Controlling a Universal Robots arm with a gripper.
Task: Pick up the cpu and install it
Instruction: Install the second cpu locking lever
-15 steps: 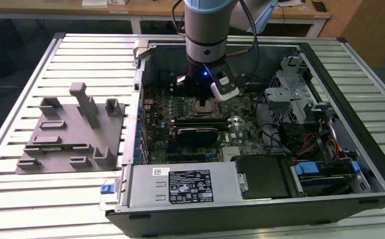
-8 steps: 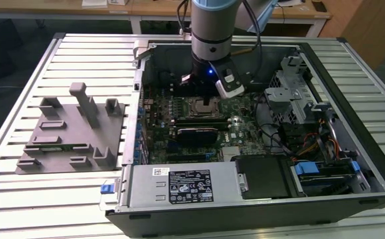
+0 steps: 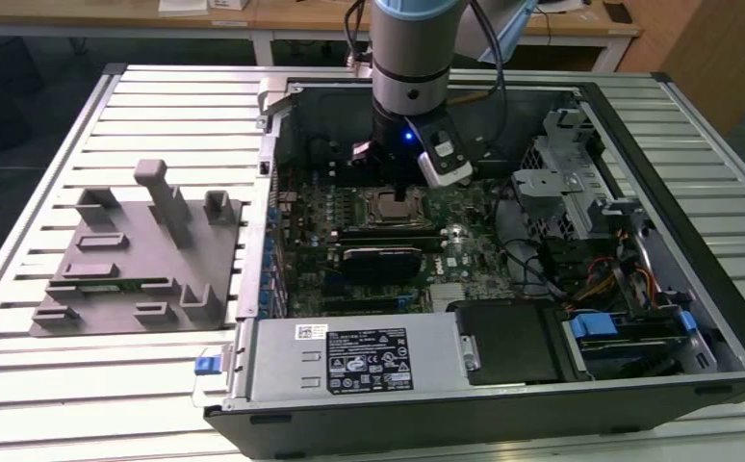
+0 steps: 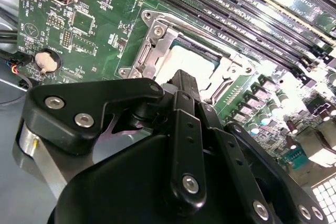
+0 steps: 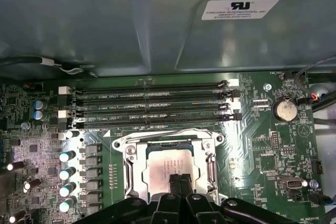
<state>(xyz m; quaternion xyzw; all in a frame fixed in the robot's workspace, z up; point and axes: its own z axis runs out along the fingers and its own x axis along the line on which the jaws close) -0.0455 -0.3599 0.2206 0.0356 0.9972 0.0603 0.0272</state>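
Inside the open computer case point(image 3: 680, 318) | my pincer point(image 5: 180, 181) sits low over the socket point(image 5: 131, 169), fingers together | the cpu point(image 5: 163, 171) lies flat within the frame | I judge placement nearly done; can't tell whether the tips grip it.
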